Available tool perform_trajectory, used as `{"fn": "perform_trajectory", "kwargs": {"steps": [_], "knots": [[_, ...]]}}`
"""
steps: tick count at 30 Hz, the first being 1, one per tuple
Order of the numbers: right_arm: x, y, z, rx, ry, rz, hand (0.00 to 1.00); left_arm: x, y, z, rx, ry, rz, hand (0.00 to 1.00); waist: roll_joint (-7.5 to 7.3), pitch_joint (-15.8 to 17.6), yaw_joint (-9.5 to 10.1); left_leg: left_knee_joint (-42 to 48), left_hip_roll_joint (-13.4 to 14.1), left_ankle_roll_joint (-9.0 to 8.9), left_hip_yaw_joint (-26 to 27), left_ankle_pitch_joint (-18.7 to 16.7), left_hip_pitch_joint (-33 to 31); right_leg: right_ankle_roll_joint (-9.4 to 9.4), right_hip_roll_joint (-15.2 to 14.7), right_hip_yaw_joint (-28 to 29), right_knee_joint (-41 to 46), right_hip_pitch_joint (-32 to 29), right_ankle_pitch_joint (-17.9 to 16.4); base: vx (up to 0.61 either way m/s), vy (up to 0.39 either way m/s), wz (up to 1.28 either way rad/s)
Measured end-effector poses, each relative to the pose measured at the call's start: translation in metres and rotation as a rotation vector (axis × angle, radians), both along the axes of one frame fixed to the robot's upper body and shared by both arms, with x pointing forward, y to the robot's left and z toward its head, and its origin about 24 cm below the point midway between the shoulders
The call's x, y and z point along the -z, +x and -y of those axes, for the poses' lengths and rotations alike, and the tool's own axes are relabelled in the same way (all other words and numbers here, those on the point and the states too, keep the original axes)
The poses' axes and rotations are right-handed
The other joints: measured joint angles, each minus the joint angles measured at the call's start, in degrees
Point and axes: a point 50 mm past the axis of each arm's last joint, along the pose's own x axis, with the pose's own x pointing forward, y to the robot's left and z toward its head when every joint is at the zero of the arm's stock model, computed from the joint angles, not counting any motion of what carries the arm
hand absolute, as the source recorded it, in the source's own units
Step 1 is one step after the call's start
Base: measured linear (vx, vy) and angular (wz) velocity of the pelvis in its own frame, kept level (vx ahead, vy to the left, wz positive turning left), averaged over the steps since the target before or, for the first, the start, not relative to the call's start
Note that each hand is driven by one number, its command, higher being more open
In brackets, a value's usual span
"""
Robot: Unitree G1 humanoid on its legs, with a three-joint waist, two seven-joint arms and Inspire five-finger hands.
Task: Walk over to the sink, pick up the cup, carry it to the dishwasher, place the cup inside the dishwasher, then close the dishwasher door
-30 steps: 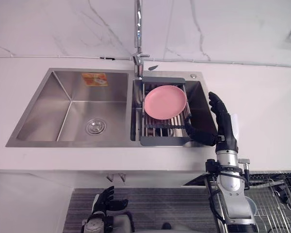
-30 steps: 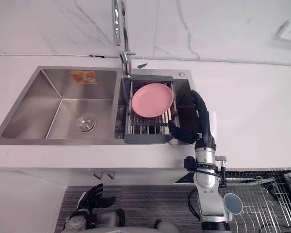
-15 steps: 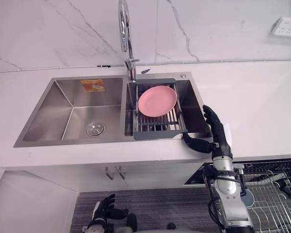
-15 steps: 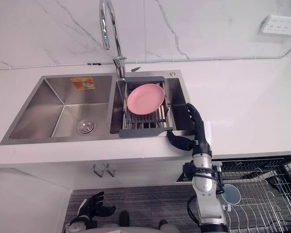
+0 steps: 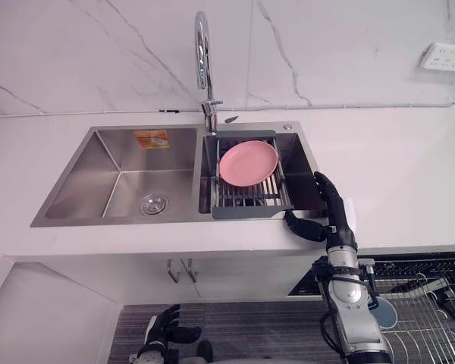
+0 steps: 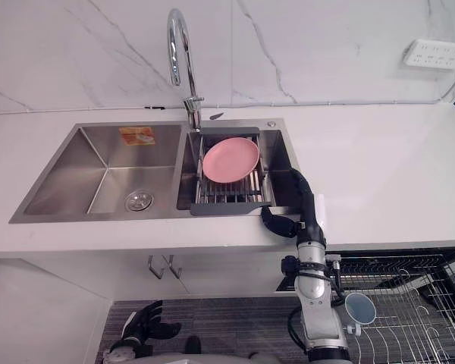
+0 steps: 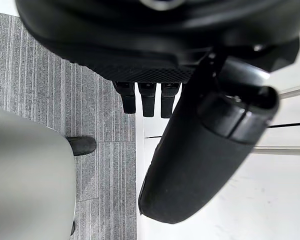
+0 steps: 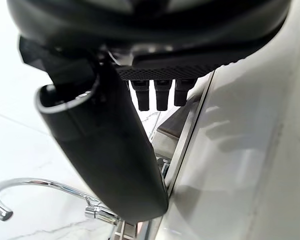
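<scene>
Drawn back toward the near edge of the table [image 5: 409,174], my right hand [image 5: 334,220] hangs open and empty by the sink [image 5: 98,163], left hand [image 5: 165,324] slack below, and the blue cup [image 6: 360,308] lies in the dishwasher rack [image 6: 417,296], while the pink plate still sits in the sink's rack.

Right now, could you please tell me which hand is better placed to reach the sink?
Right. The right hand is open at the sink's right rim, by the rack; the left hand hangs low below the counter.
</scene>
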Motion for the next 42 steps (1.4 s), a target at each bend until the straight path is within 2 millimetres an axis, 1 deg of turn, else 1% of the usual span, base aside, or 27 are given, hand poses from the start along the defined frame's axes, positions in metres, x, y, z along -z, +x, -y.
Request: {"fn": "perform_trajectory", "kwargs": {"steps": [5, 13, 17, 19, 25, 28, 32, 36, 39, 42], "knots": [[-0.007, 0.003, 0.000, -0.009, -0.042, 0.026, 0.90, 0.000, 0.001, 0.000, 0.000, 0.000, 0.002, 0.90, -0.32, -0.22, 0.64, 0.00, -0.07, 0.02, -0.44, 0.02, -0.08, -0.02, -0.06, -0.57, -0.11, 0.18, 0.02, 0.00, -0.013, 0.04], [-0.027, 0.018, 0.007, -0.040, -0.128, 0.092, 0.90, 0.000, 0.001, 0.000, 0.000, -0.001, 0.003, 0.90, -0.36, -0.20, 0.69, 0.00, -0.38, 0.08, -1.07, 0.05, -0.70, -0.02, -0.36, -1.09, -0.71, 0.15, 0.02, 0.01, -0.011, 0.04], [-0.034, 0.024, 0.004, -0.085, -0.175, 0.112, 0.90, 0.000, 0.001, 0.000, 0.001, -0.001, 0.004, 0.90, -0.39, -0.17, 0.71, 0.00, -0.49, 0.09, -1.13, 0.05, -1.19, 0.00, -0.45, -1.19, -0.93, -0.16, 0.00, 0.00, 0.000, 0.00], [-0.037, 0.029, 0.003, -0.107, -0.231, 0.114, 0.90, 0.000, 0.001, 0.000, 0.001, -0.001, 0.004, 0.90, -0.47, -0.13, 0.79, 0.00, -0.55, 0.09, -1.16, 0.05, -1.65, 0.01, -0.49, -1.23, -0.93, -0.44, 0.00, 0.00, 0.000, 0.00], [-0.036, 0.048, 0.002, -0.157, -0.352, 0.079, 0.90, -0.002, 0.003, -0.001, 0.006, 0.004, 0.018, 0.90, -1.36, 0.41, 0.96, 0.00, -0.88, 0.17, -1.31, 0.11, -2.20, 0.06, -0.57, -1.33, -0.91, -0.87, -0.02, 0.00, 0.000, 0.00], [-0.038, 0.056, 0.002, -0.173, -0.409, 0.077, 0.90, -0.002, 0.003, -0.001, 0.008, 0.004, 0.019, 0.90, -1.41, 0.44, 0.95, -0.01, -1.16, 0.19, -1.31, 0.12, -2.29, 0.17, -0.76, -1.33, -0.91, -0.95, -0.05, 0.00, 0.000, 0.00], [-0.041, 0.071, 0.003, -0.172, -0.478, 0.063, 0.90, -0.002, 0.004, -0.001, 0.018, 0.006, 0.026, 0.90, -1.43, 0.47, 1.10, -0.02, -1.36, 0.27, -1.45, 0.18, -2.54, 0.24, -0.93, -1.44, -0.91, -1.15, -0.04, 0.00, 0.001, 0.01], [-0.041, 0.080, 0.003, -0.171, -0.532, 0.041, 0.90, -0.003, 0.006, 0.000, 0.027, 0.007, 0.033, 0.90, -1.41, 0.57, 1.27, -0.03, -1.42, 0.33, -1.79, 0.22, -3.03, 0.24, -0.94, -1.75, -0.92, -1.49, -0.05, -0.01, -0.007, 0.04], [-0.042, 0.088, 0.004, -0.160, -0.550, 0.025, 0.90, -0.004, 0.008, 0.000, 0.030, 0.007, 0.041, 0.90, -1.40, 1.08, 1.30, -0.03, -1.53, 0.36, -2.10, 0.24, -3.21, 0.25, -0.96, -2.09, -0.96, -1.52, -0.05, -0.01, -0.012, 0.06], [-0.042, 0.093, 0.005, -0.143, -0.572, 0.009, 0.90, -0.006, 0.012, 0.002, 0.048, 0.007, 0.062, 0.90, -1.36, 2.29, 1.37, -0.02, -1.56, 0.47, -2.53, 0.33, -3.54, 0.25, -1.00, -2.55, -0.99, -1.60, -0.05, -0.02, -0.013, 0.07]]}}
